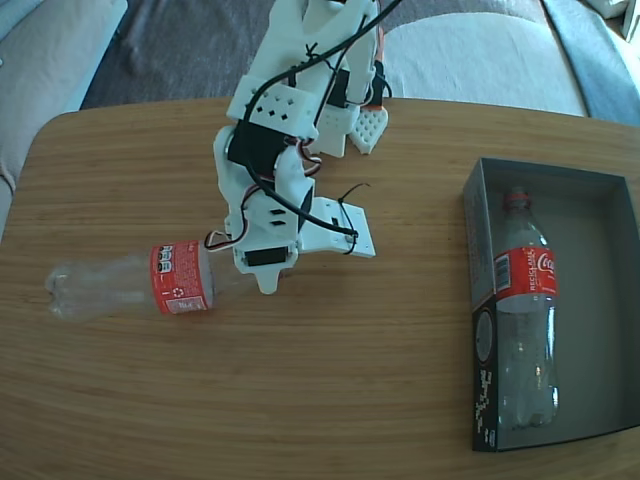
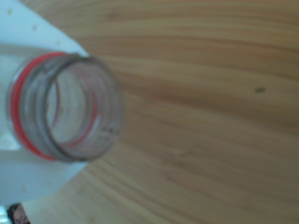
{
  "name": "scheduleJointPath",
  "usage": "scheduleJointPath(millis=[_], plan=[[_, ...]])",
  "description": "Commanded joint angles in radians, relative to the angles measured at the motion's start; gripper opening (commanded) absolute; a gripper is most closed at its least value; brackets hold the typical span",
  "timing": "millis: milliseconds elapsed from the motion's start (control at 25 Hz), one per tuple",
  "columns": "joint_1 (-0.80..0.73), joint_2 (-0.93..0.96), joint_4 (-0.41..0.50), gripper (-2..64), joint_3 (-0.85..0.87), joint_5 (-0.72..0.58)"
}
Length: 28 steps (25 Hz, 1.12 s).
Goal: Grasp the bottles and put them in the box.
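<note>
A clear plastic Coca-Cola bottle (image 1: pixel 130 283) lies on its side on the wooden table (image 1: pixel 330 370), its red wrap label (image 1: pixel 180 278) facing up and its neck end reaching under the white arm's gripper (image 1: pixel 262 272). In the wrist view the same bottle's open, capless mouth (image 2: pixel 70 107) fills the left of the frame, a red neck ring (image 2: pixel 18 116) just behind the rim, with white gripper plastic (image 2: pixel 28 46) pressed close above and below it. The neck sits between the fingers and they look closed around it, though neither view shows the contact plainly.

Well away from the fingers, at the right of the fixed view, stands the shallow cardboard box (image 1: pixel 590 185), dark grey inside, its black outer side carrying white print. A second bottle (image 1: pixel 525 320) lies inside it along the wall nearest the arm, neck toward the far end, red label up. The box's other half is bare.
</note>
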Motion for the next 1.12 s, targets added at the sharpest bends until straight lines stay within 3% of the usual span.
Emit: scheduleJointPath(millis=[0,280,640,800,1080], plan=[[0.002,0.025,0.006,5.1,-0.031,0.002],[-0.011,0.028,0.014,3.5,-0.074,0.002],[-0.179,0.026,0.221,3.7,-0.456,0.009],[-0.279,0.026,0.314,3.5,-0.548,0.011],[-0.449,0.028,0.347,3.5,-0.67,0.002]])
